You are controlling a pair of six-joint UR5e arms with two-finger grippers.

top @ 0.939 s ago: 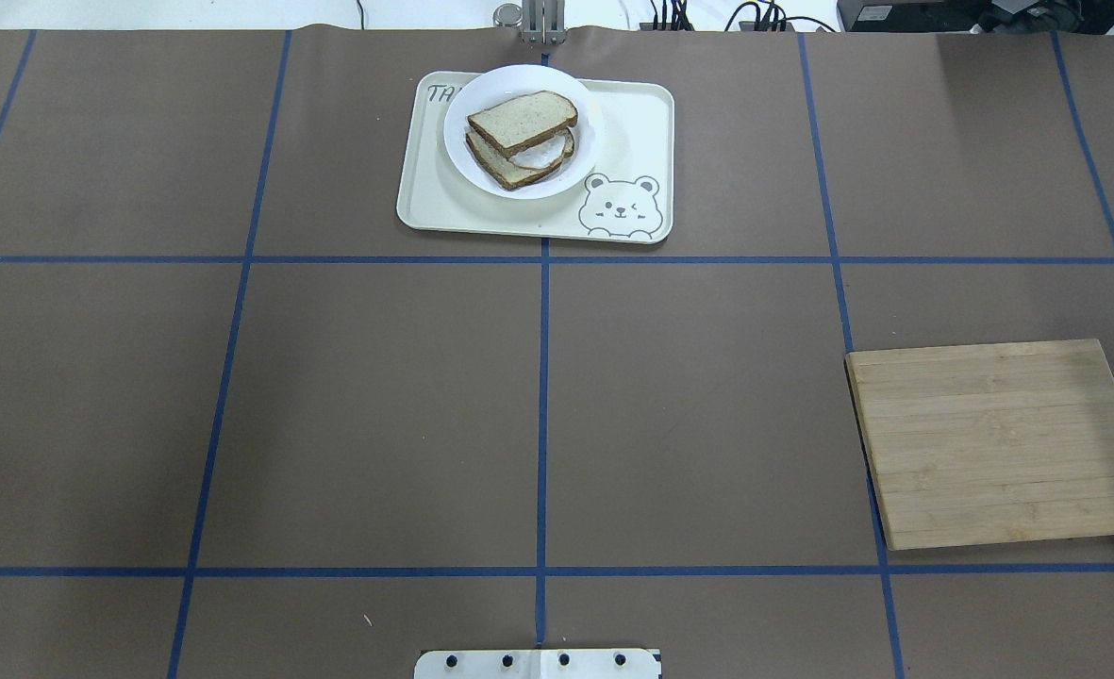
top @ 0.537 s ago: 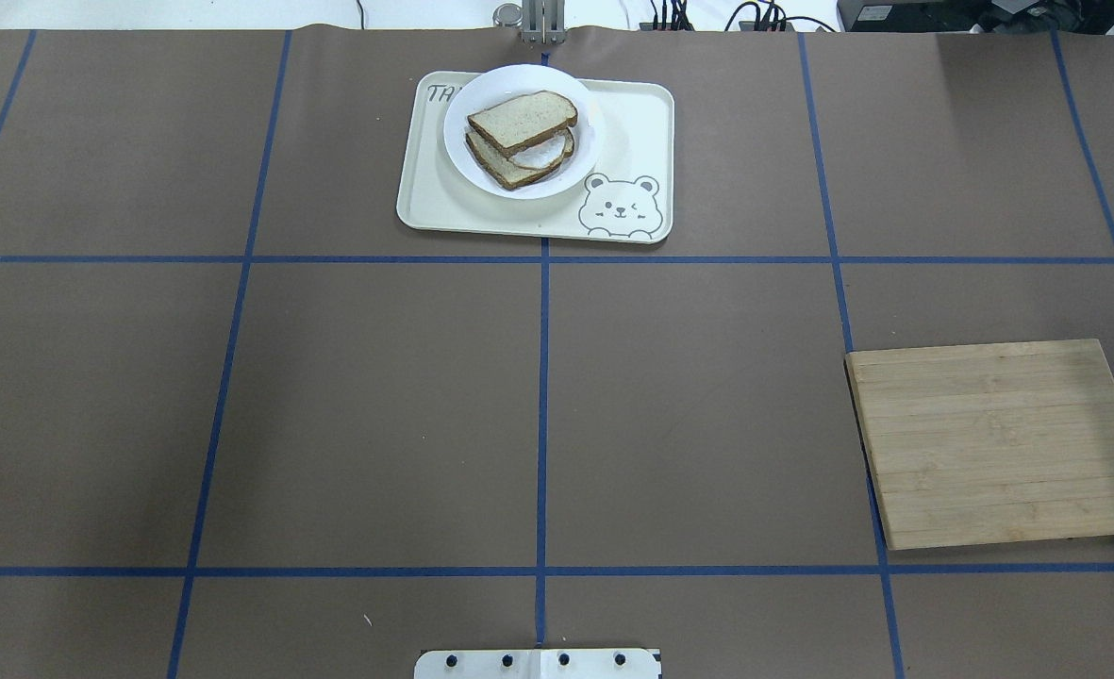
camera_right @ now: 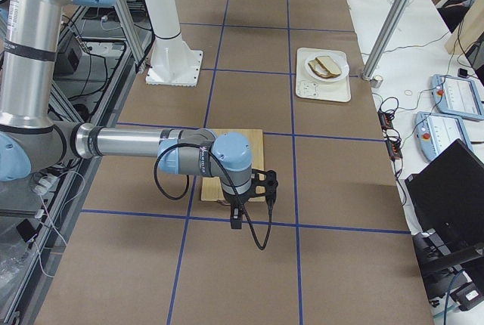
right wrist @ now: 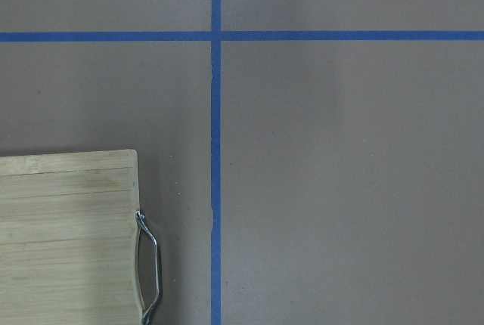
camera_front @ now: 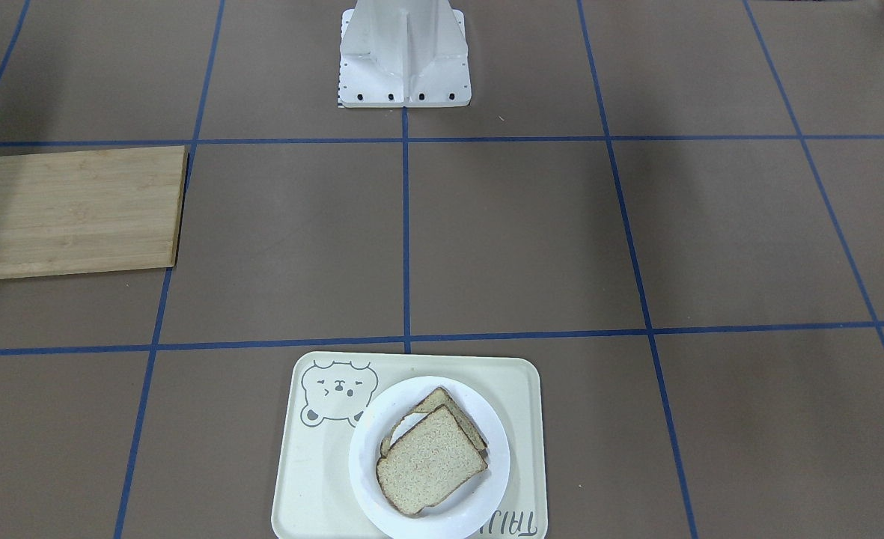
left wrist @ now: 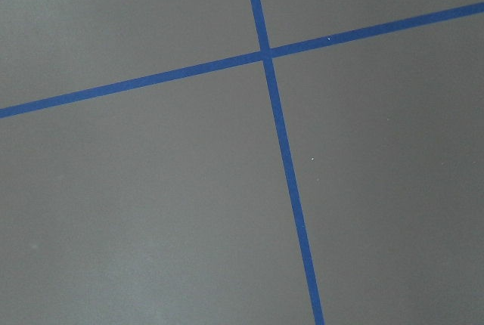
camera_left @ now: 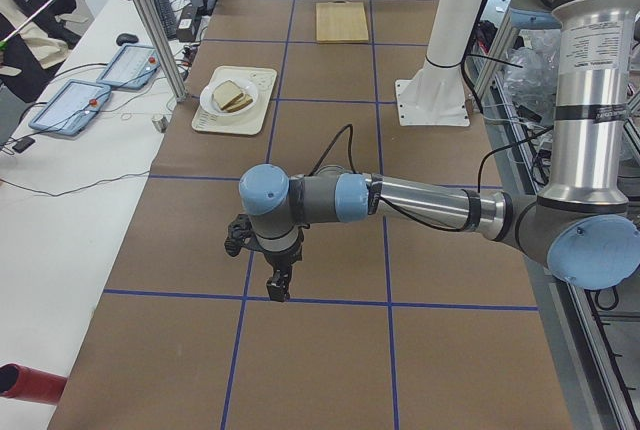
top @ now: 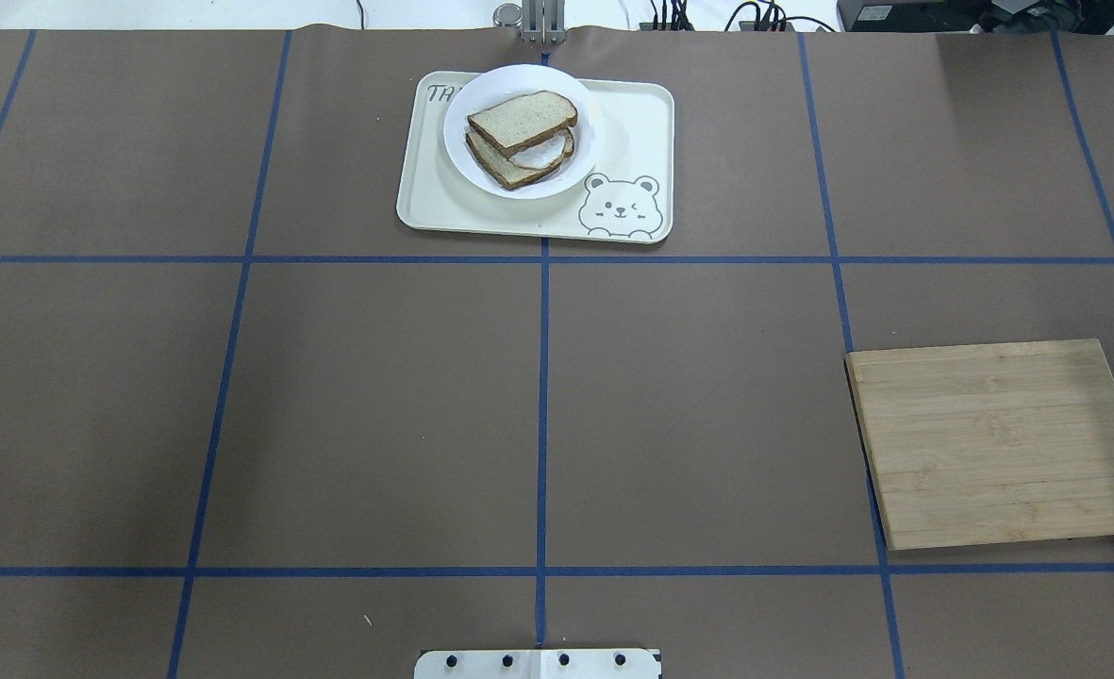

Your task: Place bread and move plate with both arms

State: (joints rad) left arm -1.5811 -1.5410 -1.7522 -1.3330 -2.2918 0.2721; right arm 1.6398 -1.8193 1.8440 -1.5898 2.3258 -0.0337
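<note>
The plain bread slice [top: 523, 121] lies on top of a second slice with egg white showing under it, both on the white plate [top: 505, 81]. The plate stands on the cream bear tray [top: 641, 123] at the table's far middle. The front view shows the bread [camera_front: 430, 460], plate [camera_front: 479, 498] and tray [camera_front: 314, 464] too. My left gripper [camera_left: 277, 285] shows only in the left side view, hanging high over bare table far from the plate. My right gripper [camera_right: 235, 219] shows only in the right side view, near the cutting board. Both are open.
A bamboo cutting board [top: 1000, 443] with a metal handle lies at the right; its corner shows in the right wrist view [right wrist: 68, 234]. The robot's white base [camera_front: 404, 52] stands at the near middle. Blue tape lines cross the brown table.
</note>
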